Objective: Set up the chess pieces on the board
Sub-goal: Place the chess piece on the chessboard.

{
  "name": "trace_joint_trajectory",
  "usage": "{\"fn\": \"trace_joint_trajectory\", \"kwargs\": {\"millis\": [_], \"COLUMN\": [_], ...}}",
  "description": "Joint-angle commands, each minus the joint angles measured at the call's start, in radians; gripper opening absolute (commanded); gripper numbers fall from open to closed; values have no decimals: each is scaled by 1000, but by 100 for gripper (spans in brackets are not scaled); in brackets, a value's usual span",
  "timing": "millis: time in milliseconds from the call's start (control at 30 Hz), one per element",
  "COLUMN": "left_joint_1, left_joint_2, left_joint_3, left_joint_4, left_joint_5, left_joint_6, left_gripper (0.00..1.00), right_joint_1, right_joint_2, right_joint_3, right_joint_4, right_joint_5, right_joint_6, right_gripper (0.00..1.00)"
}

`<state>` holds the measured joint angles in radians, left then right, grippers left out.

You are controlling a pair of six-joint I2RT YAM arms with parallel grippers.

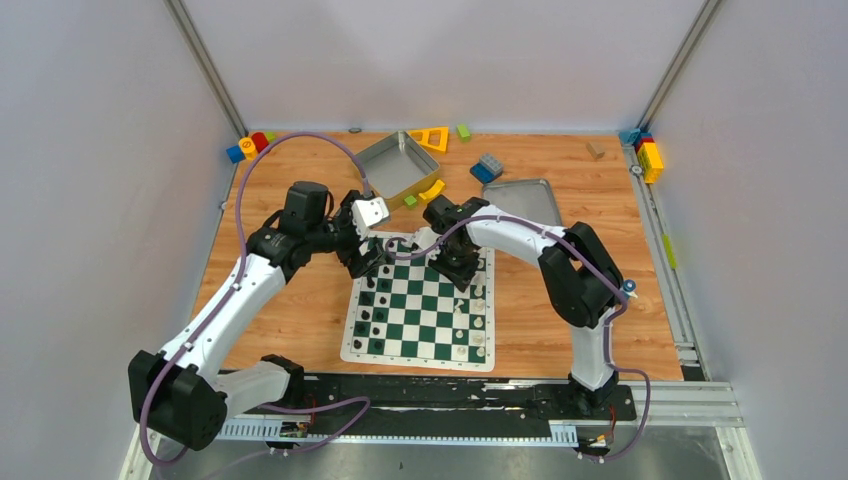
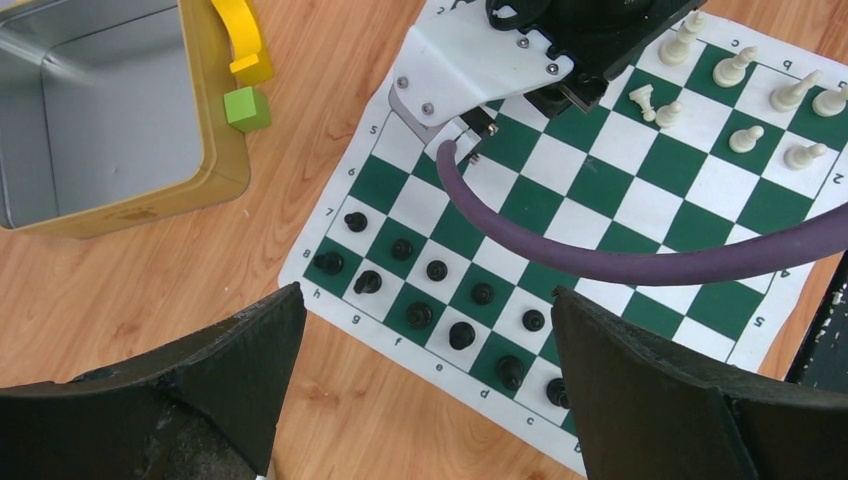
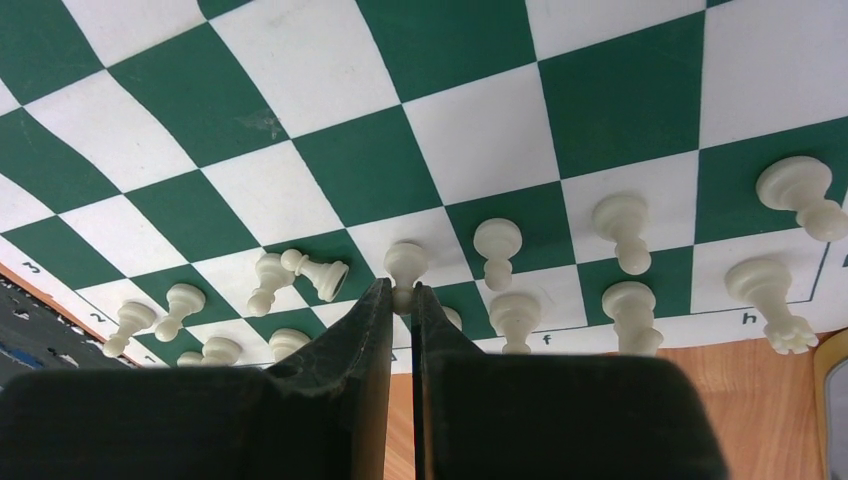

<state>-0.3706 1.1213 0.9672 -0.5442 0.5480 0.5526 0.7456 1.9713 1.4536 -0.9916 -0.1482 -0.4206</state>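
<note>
Right fingers [image 3: 378, 310] closed, pinching a white pawn [image 3: 405, 260] standing among the white pieces near the board [image 3: 450, 130] edge. Left fingers [image 2: 240, 360] spread wide and empty, above the black pieces [image 2: 436, 270].

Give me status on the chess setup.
Done: black pieces stand in two rows on their side; most white pieces stand opposite. In hand: right claw is shut on a white pawn; left claw open, empty. Left: a tipped white pawn needs standing up.
</note>
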Motion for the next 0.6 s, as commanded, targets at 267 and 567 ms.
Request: {"fn": "trace_joint_trajectory", "kwargs": {"millis": [267,567], "left_joint_1": [6,9], "left_joint_2": [-30,-48], "left_joint_3": [-5,0], "left_joint_4": [-5,-20], "left_joint_5": [4,-16], "left_joint_6": [18,23], "left_gripper": [100,100], "right_joint_1": [11,8], "right_joint_2": [9,-85], "right_joint_3": [44,41], "right_joint_4": [-8,-7], "right_joint_5": [30,33], "right_joint_6": [12,14], "right_gripper": [28,40]}}
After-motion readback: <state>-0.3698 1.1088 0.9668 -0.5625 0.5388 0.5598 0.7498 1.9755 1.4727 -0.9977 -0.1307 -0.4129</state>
